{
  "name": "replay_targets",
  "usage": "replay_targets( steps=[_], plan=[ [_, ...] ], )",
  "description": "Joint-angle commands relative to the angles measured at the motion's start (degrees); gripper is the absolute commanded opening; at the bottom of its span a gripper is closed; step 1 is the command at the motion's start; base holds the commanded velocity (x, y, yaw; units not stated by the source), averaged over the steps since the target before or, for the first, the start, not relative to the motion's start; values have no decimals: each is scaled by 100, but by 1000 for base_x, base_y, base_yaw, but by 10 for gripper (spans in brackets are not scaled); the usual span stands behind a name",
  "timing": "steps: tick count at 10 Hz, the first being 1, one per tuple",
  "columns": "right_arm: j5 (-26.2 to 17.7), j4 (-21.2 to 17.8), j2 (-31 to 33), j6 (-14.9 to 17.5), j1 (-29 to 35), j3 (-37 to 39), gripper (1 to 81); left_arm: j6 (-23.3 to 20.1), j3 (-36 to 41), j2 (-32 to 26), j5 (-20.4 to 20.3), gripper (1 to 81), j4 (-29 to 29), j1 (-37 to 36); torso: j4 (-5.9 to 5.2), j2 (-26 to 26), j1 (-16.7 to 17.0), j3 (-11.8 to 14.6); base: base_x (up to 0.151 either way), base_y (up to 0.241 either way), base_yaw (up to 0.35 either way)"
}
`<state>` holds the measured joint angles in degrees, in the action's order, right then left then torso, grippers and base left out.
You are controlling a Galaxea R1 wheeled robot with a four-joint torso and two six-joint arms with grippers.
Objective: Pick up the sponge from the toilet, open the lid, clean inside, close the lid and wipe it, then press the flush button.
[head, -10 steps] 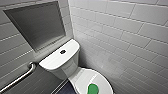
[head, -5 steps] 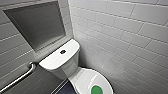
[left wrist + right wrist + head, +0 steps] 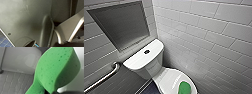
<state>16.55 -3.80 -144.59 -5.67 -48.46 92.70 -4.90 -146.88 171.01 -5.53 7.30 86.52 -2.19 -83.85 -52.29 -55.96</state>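
Toilet in a corner of grey-tiled walls, as we see it from the head view. The flush button [image 3: 147, 52] sits in the middle of the white tank top [image 3: 137, 60], and the lid [image 3: 167, 78] lies shut over the bowl. The sponge [image 3: 184, 88] is held at the lid near its front end, well apart from the tank. A metal grab bar [image 3: 104, 78] runs along the wall beside the tank, below a grey recess [image 3: 121, 23]. In the right wrist view the sponge [image 3: 56, 69] looms very close, with what may be part of the right gripper [image 3: 52, 92] as a dark edge beneath it. That gripper is closed on the sponge and has hold of it. The left gripper [image 3: 47, 45] is unclear among the robot's dark panels, beside blue floor tiles [image 3: 3, 40].
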Motion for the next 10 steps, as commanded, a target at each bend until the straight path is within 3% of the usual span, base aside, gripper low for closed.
replay_targets(
  steps=[1,4,7,8,9,10],
  plan=[
    [-161,-156,1650,-31,219,-1536,10,-55,54,-31,351,811,-18,2,0,0,0,0,0,0,0],
    [-144,-630,2036,-57,-652,-949,10,-55,501,-241,351,811,-27,-103,0,0,0,0,0,0,0],
    [-161,-692,2160,-66,-1302,-597,10,-72,1344,-672,369,811,-36,-226,0,0,0,0,0,0,0],
    [-161,-692,2117,-66,-1565,-335,10,-72,1660,-839,369,811,-45,-296,0,573,369,0,0,0,0],
    [-153,-700,2081,-57,-1820,-96,10,-72,1812,-910,369,811,-53,-350,0,584,376,0,0,0,0],
    [-126,-683,2019,-66,-2084,133,10,-72,1865,-937,369,811,-53,-385,0,83,50,0,0,0,0]
  ],
)
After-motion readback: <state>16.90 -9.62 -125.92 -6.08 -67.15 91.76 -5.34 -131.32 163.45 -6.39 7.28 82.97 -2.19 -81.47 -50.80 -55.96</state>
